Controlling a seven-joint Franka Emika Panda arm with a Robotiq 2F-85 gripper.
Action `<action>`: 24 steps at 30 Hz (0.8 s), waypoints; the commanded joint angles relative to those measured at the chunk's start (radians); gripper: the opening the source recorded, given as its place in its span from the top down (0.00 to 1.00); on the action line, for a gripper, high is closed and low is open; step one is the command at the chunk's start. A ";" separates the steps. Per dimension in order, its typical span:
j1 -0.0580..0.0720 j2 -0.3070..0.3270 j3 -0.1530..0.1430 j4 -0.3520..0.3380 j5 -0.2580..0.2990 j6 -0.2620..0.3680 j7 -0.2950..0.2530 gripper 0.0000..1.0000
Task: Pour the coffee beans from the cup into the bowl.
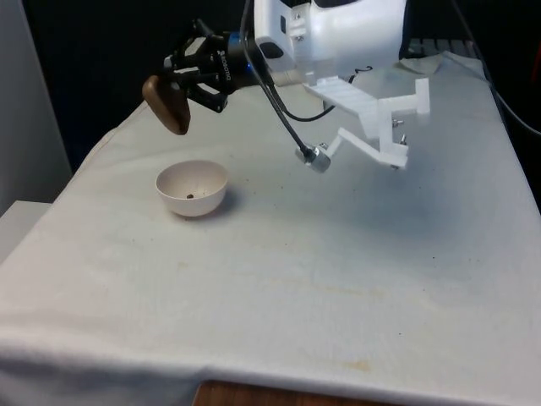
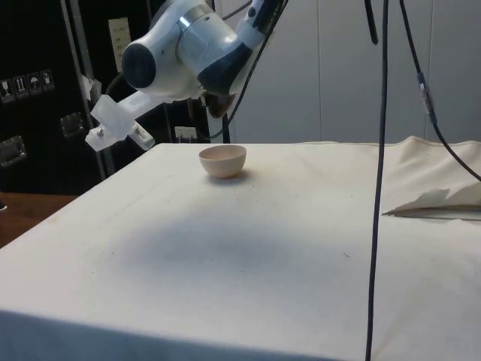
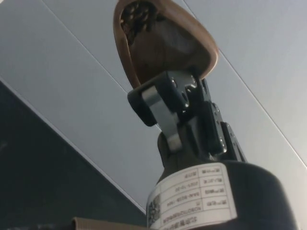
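A white cloth covers the table, black curtains behind it, dark cabinets and pale wall panels alongside.

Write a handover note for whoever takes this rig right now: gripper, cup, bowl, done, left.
Gripper: shut on the brown cup, held tilted in the air above and just behind the bowl, nearer the front view's left.
Brown cup: the wrist view shows coffee beans inside, near its rim.
Pale pink round bowl: upright on the white tablecloth, one dark bean in it.
Done: cup lifted, brought to the bowl, tipped; pour barely started.
Left: tip further until the beans land in the bowl.
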 commanded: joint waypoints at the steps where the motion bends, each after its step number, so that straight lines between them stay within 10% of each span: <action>1: 0.000 0.005 0.003 0.003 -0.006 -0.010 0.001 1.00; 24: 0.007 0.028 0.029 0.014 -0.066 -0.119 0.002 1.00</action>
